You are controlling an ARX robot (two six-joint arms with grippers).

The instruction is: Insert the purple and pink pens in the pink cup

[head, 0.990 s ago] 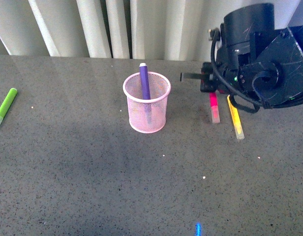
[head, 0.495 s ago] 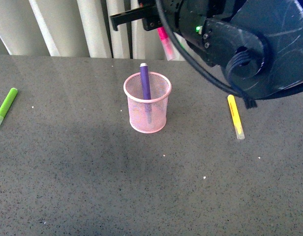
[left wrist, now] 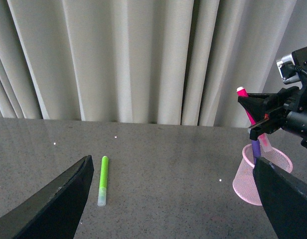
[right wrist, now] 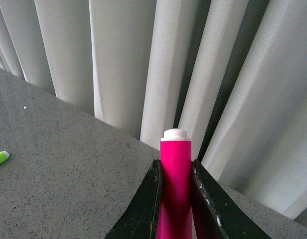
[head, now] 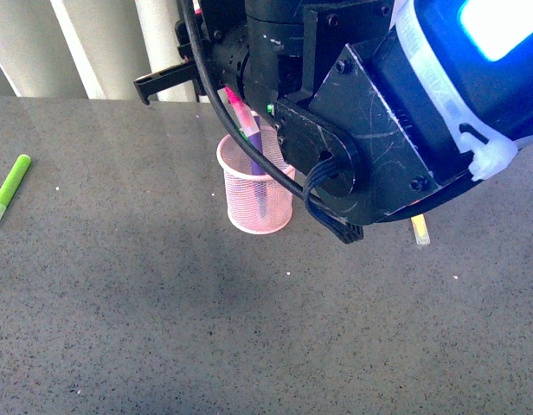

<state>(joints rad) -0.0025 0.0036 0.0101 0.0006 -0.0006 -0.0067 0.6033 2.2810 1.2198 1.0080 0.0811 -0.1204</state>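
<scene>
Pink cup [head: 245,206] partly behind right gripper's [right wrist: 174,196] pink pen [head: 239,111] (green marker [head: 10,186] apart)

On the table [head: 163,328], the mesh cup [head: 249,207] is standing near the middle with one pen [left wrist: 255,149] leaning inside it. Our right gripper [right wrist: 176,164] is holding a second pen [head: 239,111] tilted over the cup's mouth. One marker [head: 9,190] is lying far to our left, another [head: 420,232] to our right, partly under our arm. A curtain [head: 93,43] is hanging behind.

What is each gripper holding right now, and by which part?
The right gripper clamps the pink pen near its white-tipped upper end; the left gripper is open, holding nothing.
</scene>
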